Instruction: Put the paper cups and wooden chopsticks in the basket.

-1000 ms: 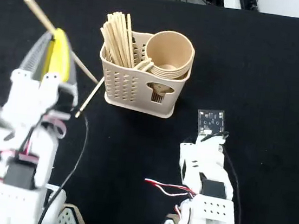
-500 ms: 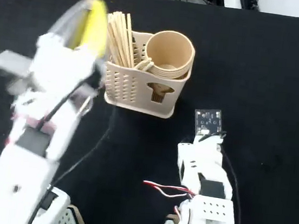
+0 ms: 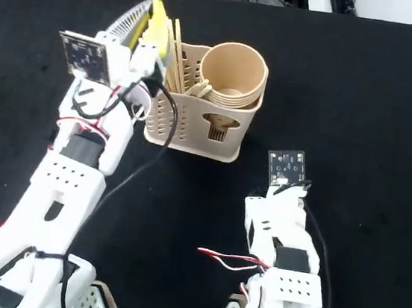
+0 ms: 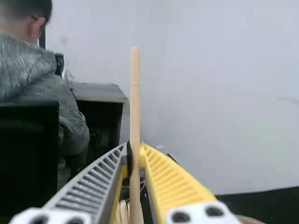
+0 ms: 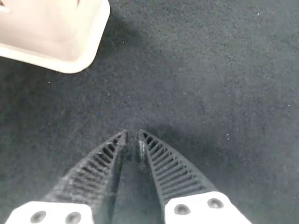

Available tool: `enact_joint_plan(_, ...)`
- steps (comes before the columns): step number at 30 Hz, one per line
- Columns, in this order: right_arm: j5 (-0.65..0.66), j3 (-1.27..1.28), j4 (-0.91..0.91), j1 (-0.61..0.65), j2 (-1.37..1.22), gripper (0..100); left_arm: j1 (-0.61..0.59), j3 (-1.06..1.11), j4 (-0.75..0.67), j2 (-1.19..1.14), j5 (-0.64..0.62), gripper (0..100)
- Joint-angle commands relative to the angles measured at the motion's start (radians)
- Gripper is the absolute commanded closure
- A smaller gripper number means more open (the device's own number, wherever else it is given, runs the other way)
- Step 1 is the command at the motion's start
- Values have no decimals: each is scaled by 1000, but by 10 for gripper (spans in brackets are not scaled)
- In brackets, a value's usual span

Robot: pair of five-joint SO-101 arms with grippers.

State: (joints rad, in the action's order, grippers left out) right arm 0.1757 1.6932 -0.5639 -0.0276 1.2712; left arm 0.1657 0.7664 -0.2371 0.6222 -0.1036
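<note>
The left gripper [image 4: 133,154] pinched one chopstick [image 4: 135,102] straight up at the left edge of the basket [image 3: 195,119], beside the other chopsticks [image 3: 177,53]. The paper cups [image 3: 233,71] sat inside too. The right gripper [image 5: 132,136] was pressed together, low over the open table [image 3: 362,105]. A second before, the left gripper was farther left, with its stick slanted.

One beige perforated plastic basket [image 3: 194,126] holds a nested stack of tan paper cups [image 3: 235,71], number unclear, and pale wooden chopsticks [image 3: 174,60] too crowded to count. One further chopstick [image 4: 134,116] stands apart.
</note>
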Motion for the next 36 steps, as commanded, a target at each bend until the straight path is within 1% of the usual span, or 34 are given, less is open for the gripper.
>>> enact_joint_plan(1,6,-1,3,8,15,959,-16,-196,100,51,3,972)
enact_joint_plan(3,6,-1,3,8,15,959,-16,-262,129,63,-3,972)
enact_joint_plan(7,6,-1,3,8,15,959,-16,-306,115,41,-5,972)
enact_joint_plan(11,6,-1,3,8,15,959,-15,-275,15,-11,-8,972)
enact_joint_plan(16,6,-1,3,9,15,959,-42,-183,-98,-95,-91,972)
enact_joint_plan(19,6,-1,3,9,15,959,-67,-145,-120,-121,-155,972)
enact_joint_plan(22,6,-1,3,9,15,959,-90,-111,-124,-124,-170,972)
enact_joint_plan(32,6,-1,3,9,15,959,-88,-36,-112,-124,-166,970)
enact_joint_plan(34,6,-1,3,9,15,959,-87,-41,-40,-121,-166,947)
enact_joint_plan(36,6,-1,3,9,15,959,-87,-73,98,-106,-173,878)
